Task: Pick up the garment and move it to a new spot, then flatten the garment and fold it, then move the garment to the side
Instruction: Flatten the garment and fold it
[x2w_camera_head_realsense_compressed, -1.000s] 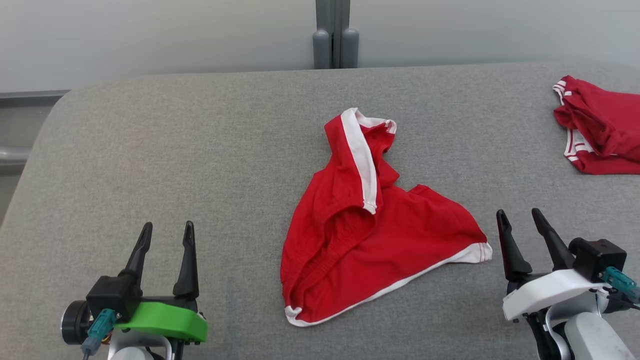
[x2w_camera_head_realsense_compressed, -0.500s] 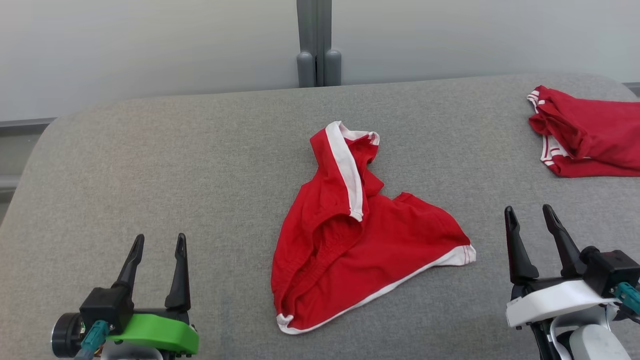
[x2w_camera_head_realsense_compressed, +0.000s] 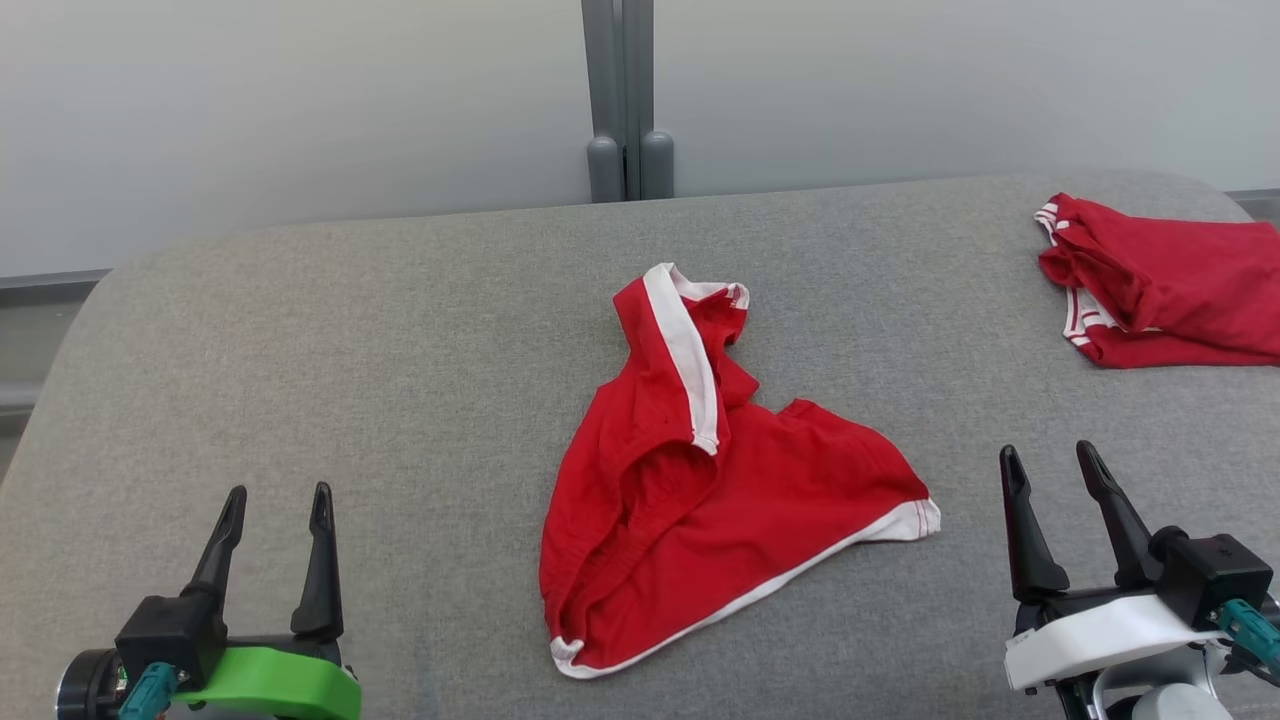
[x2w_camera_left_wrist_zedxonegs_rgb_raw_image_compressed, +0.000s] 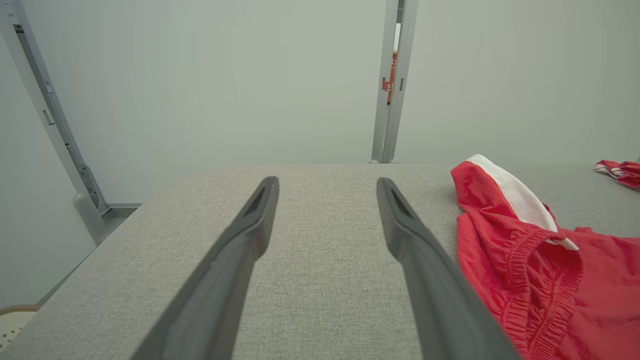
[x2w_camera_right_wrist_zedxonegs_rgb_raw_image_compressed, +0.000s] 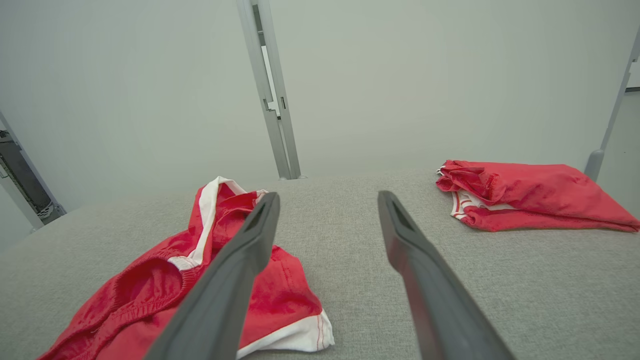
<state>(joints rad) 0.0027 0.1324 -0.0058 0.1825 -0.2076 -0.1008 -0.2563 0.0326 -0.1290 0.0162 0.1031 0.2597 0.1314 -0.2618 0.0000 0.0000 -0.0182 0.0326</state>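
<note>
Garment (x2w_camera_head_realsense_compressed: 720, 520) lies crumpled at the middle of the grey table (x2w_camera_head_realsense_compressed: 400, 350), touched by neither gripper.

Nearest, over the table's near left part, the left gripper (x2w_camera_head_realsense_compressed: 279, 490) hovers with its two dark fingers spread wide apart. It holds nothing, and bare table fabric shows between the fingers in the left wrist view. Over the table's near right part, the right gripper (x2w_camera_head_realsense_compressed: 1046, 449) stands the same way, with fingers parted, empty and clear of the cloth. In the right wrist view its left finger crosses in front of the garment, but I cannot tell that it touches it.

At the table's centre the garment is red with white trim. Its broad end is nearest the table's near edge, and the white-edged hem runs slantwise from the near left up to the right. The long axis runs from that broad end to a narrow end pointing at the table's far edge. A white band follows the narrow part, and a gathered elastic opening faces the near left. A small white patch at the far tip carries red marks too small to read.

A second red garment (x2w_camera_head_realsense_compressed: 1170, 290) sits bunched at the table's far right corner. Behind the table's far edge rises a grey post (x2w_camera_head_realsense_compressed: 620, 100). Through its gap, in the left wrist view, an orange label (x2w_camera_left_wrist_zedxonegs_rgb_raw_image_compressed: 391, 75) bears writing too small to read.
</note>
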